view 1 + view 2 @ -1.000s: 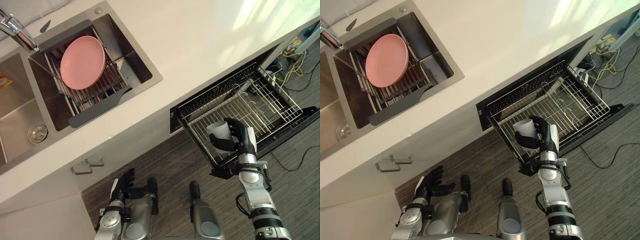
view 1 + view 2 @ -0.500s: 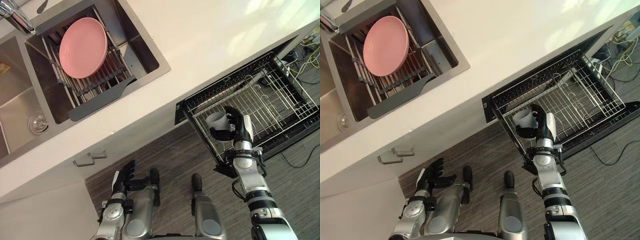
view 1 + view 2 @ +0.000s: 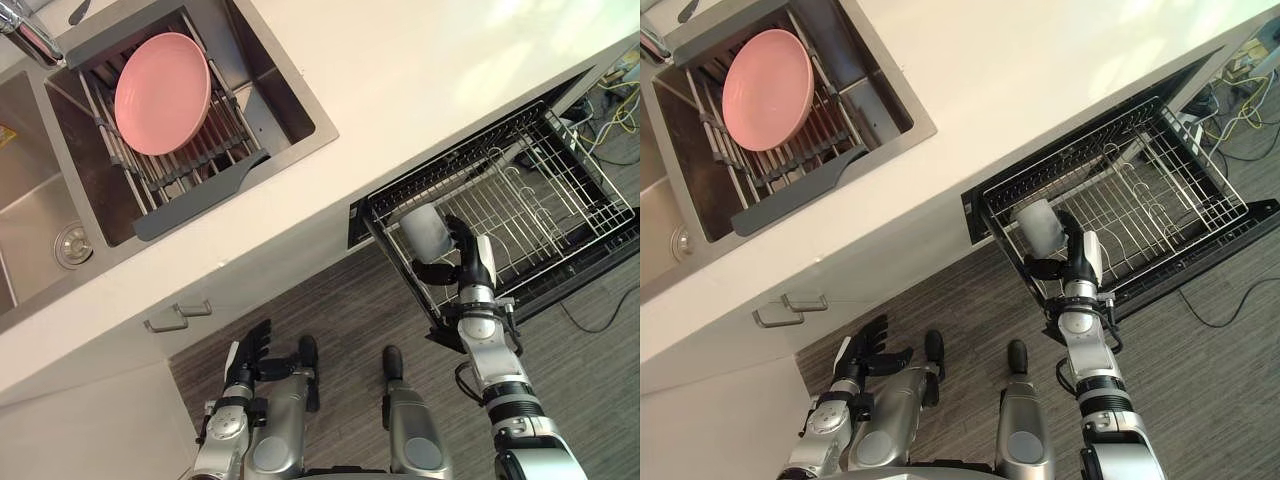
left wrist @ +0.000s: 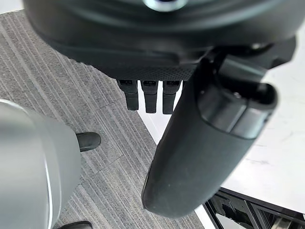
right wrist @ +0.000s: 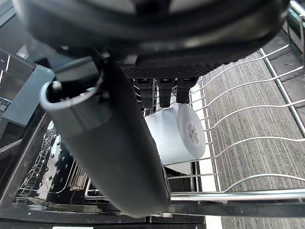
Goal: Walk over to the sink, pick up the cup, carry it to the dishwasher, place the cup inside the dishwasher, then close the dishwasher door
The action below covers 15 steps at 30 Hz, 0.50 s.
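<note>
Cup (image 3: 424, 230) released in the near corner of the dishwasher rack (image 3: 560, 195)
Right hand (image 3: 468, 262) has its fingers (image 5: 163, 94) open beside it. It sits at 11 o'clock from the palm, tipped, its long axis running 11 to 5. Left hand (image 3: 250, 352) hangs open at 8 o'clock.

A kitchen: steel sink (image 3: 292, 112) in a counter (image 3: 430, 85), dishwasher rack (image 3: 545, 205) open below

I count one cup (image 3: 425, 228) and one pink plate (image 3: 162, 92). The sink (image 3: 275, 85) at the worktop's left end has two basins, one slatted rack (image 3: 195, 160) and one tap (image 3: 25, 35). Below the worktop's front edge there is one wire dishwasher basket (image 3: 540, 200) and two cupboard handles (image 3: 165, 325).
</note>
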Available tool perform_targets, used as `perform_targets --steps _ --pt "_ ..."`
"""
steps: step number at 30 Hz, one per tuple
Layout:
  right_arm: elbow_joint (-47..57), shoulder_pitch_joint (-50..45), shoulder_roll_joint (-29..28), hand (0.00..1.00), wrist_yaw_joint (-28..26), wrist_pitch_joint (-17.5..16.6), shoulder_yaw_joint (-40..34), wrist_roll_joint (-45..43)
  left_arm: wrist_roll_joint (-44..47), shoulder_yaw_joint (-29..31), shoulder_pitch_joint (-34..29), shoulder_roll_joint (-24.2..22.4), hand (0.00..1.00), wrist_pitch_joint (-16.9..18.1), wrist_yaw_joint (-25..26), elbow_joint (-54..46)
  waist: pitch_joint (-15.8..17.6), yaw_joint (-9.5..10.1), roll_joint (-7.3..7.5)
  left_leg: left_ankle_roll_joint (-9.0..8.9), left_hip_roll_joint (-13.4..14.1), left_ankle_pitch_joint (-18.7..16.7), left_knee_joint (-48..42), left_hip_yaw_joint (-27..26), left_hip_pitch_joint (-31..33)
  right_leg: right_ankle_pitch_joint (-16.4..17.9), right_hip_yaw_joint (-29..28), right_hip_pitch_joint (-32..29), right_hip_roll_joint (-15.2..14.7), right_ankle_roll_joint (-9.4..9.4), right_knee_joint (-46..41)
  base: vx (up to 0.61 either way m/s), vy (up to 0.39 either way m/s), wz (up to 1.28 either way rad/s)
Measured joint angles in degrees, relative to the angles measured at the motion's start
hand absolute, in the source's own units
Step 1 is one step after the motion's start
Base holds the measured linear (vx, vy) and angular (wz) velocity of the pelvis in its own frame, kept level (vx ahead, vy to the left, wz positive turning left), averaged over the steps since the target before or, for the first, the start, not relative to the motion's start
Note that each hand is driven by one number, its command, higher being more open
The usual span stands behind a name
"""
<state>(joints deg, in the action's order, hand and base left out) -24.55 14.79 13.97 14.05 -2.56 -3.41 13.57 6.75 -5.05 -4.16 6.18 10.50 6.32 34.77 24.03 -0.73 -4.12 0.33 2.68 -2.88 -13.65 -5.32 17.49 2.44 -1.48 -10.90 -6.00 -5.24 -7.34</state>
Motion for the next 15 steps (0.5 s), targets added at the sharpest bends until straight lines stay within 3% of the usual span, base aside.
perform_targets --steps 8,15 --pt "8.4 -6.6 -2.2 0.90 -0.3 0.0 -0.1 0.1 -0.1 0.0 0.1 0.1 0.90 -0.1 0.0 2.0 -0.5 -0.18 1.03 -0.55 0.2 1.1 2.8 -0.3 -2.7 -0.3 -0.1 1.5 0.3 0.27 0.7 0.00 -0.006 -0.01" --pt "16.7 -13.6 -3.2 0.90 -0.4 0.0 -0.2 4.2 -0.1 0.1 0.1 0.3 0.90 -0.4 -0.2 5.5 -2.7 -0.36 3.91 -0.59 0.2 1.4 3.0 -0.2 -3.5 -0.3 0.1 2.3 0.3 0.20 0.8 0.00 0.000 0.00"
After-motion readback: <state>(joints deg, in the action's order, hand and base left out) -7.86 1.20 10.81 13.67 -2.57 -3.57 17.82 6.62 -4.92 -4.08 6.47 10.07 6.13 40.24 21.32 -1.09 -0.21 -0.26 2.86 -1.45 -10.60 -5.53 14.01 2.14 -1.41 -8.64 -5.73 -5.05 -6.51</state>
